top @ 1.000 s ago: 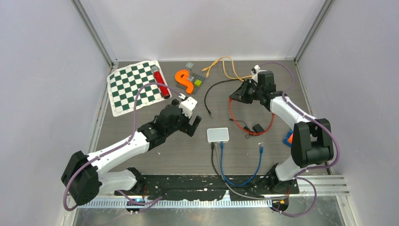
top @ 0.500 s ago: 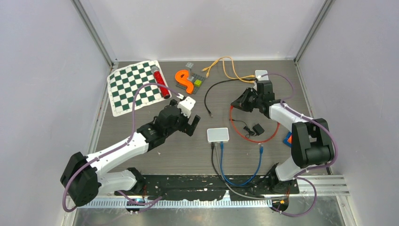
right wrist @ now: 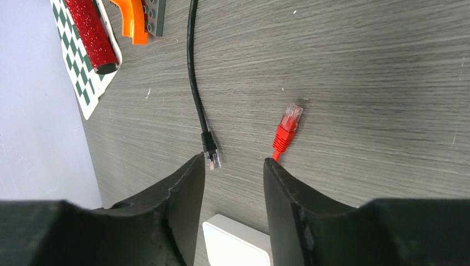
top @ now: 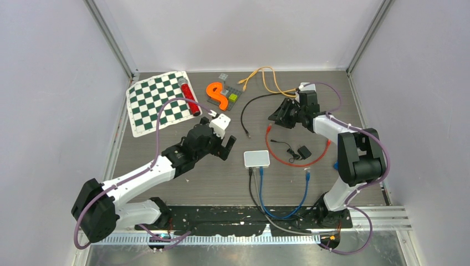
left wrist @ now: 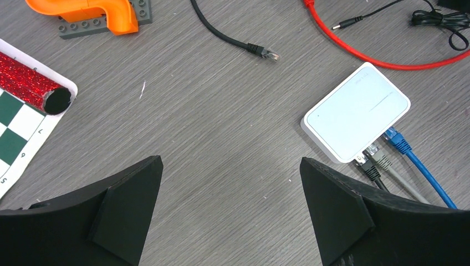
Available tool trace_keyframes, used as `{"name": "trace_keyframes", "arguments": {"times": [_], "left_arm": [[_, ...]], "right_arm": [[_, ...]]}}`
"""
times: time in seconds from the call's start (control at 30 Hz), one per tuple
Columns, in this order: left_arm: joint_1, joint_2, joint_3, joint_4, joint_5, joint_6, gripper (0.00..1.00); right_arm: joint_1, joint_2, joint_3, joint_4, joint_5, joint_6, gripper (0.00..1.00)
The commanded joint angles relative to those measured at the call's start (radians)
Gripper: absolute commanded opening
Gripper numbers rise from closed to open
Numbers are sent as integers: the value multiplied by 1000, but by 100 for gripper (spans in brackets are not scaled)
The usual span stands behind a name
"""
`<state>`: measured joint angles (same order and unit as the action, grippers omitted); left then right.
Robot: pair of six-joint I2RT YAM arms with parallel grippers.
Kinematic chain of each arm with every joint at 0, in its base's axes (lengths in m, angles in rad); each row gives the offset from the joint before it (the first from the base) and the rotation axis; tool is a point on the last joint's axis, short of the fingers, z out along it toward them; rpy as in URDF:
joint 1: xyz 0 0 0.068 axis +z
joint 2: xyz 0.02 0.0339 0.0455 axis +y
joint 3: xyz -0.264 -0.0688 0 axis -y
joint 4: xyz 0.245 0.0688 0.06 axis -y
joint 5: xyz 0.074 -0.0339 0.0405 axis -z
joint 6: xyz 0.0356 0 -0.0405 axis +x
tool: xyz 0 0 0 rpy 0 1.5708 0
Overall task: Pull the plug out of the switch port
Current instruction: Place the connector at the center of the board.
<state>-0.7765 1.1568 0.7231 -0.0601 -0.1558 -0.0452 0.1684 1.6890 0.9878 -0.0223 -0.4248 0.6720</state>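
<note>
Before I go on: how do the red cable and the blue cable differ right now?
The blue cable has an end seated in a port of the switch; the red cable has its visible end lying loose on the table, in no port. The blue cable loops from the switch toward the table's near edge; the red cable arcs to the right of the switch. Both are thin network-style cables.

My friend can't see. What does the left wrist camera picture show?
A white switch lies on a grey table, with black, grey and blue plugs in one side. The open left end effector hovers nearby, holding nothing.
</note>
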Motion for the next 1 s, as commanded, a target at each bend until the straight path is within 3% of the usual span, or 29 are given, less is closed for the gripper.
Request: {"name": "trace_keyframes", "arguments": {"times": [0.0, 0.43, 0.7, 0.97], "left_arm": [[6, 5, 23, 39, 4, -9, 100], [6, -21, -5, 106, -36, -53, 100], [16, -10, 39, 6, -41, -87, 99], [16, -61, 0, -2, -102, -113, 100]], "right_arm": [[4, -64, 24, -21, 15, -61, 53], [7, -334, -151, -81, -8, -136, 57], [27, -518, -310, -40, -44, -120, 67], [51, -617, -390, -64, -17, -107, 69]]}}
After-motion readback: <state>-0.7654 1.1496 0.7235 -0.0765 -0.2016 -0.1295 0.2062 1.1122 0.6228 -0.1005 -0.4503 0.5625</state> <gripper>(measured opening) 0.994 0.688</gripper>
